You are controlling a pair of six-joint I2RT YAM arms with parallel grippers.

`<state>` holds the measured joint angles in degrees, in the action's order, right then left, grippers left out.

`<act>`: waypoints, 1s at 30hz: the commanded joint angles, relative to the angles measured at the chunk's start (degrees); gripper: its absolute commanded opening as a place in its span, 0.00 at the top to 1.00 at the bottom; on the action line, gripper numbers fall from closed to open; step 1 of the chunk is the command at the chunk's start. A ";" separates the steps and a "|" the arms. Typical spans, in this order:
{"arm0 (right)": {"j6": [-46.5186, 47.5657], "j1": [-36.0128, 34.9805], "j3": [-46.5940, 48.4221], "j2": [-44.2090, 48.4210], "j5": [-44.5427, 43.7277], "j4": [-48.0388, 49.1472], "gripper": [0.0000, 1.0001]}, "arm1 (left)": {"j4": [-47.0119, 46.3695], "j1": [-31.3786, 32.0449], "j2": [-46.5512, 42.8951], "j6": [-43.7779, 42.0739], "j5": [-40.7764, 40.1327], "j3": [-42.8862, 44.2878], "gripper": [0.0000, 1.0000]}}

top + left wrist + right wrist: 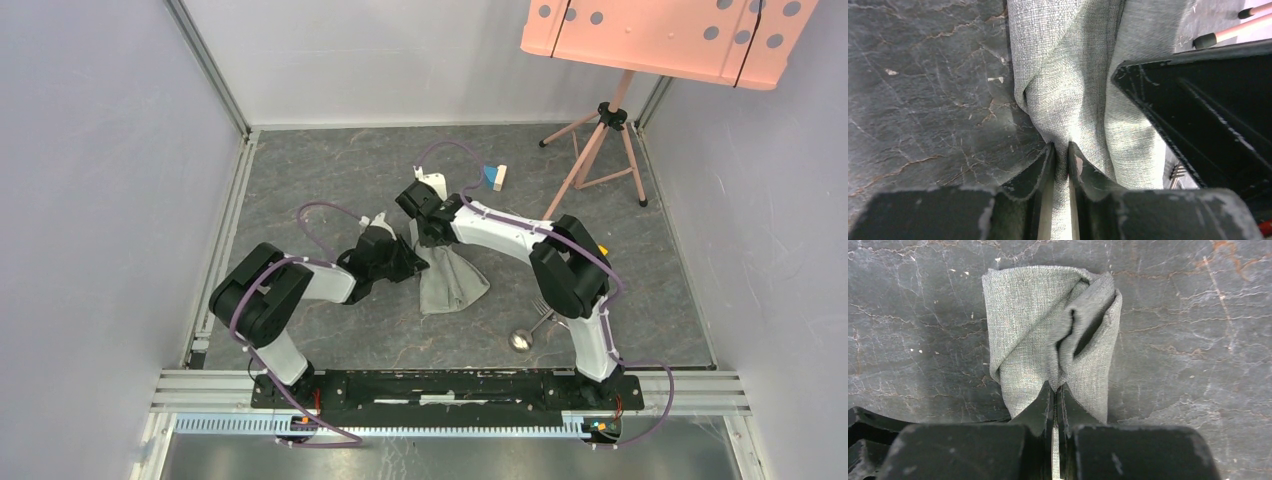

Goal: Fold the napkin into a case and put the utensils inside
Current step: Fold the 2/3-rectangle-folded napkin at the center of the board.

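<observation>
The light grey napkin (450,282) lies bunched and folded in the middle of the table, narrow at the far end and wider toward me. My left gripper (417,262) is shut on its left edge, and the cloth runs between its tips in the left wrist view (1062,147). My right gripper (432,240) is shut on the napkin's far end, with a fold pinched at its tips in the right wrist view (1055,387). The napkin hangs in loose folds there (1048,330). The silver spoon (521,339) and fork (547,310) lie near the right arm's base.
A blue block (490,176) and a pale block (501,177) lie at the back. A pink perforated board (665,35) stands on a tripod (600,150) at the back right. Metal rails edge the table on the left (222,240) and the near side.
</observation>
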<state>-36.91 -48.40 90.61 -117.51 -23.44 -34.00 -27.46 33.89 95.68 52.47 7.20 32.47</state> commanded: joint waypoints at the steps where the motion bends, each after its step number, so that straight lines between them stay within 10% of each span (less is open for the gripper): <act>1: -4.92 -0.33 2.20 -1.69 2.48 0.94 0.99 | -6.28 0.30 1.27 3.77 -2.08 -3.23 0.78; 19: -23.85 -0.38 -6.91 -1.59 7.68 13.50 0.98 | -12.11 0.35 -1.55 6.54 -5.79 -9.29 0.82; 26: -11.64 0.63 -7.58 -0.44 9.94 17.63 0.76 | 1.02 -0.49 -13.92 5.93 -3.45 -12.57 0.44; 30: -2.32 0.68 -8.49 0.45 10.29 17.90 0.65 | 10.39 -2.16 -26.65 3.90 -4.80 -15.47 0.40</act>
<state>-49.80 -47.88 83.50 -119.28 -13.76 -18.20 -27.97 33.17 79.13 58.81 4.38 19.27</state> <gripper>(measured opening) 0.312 0.593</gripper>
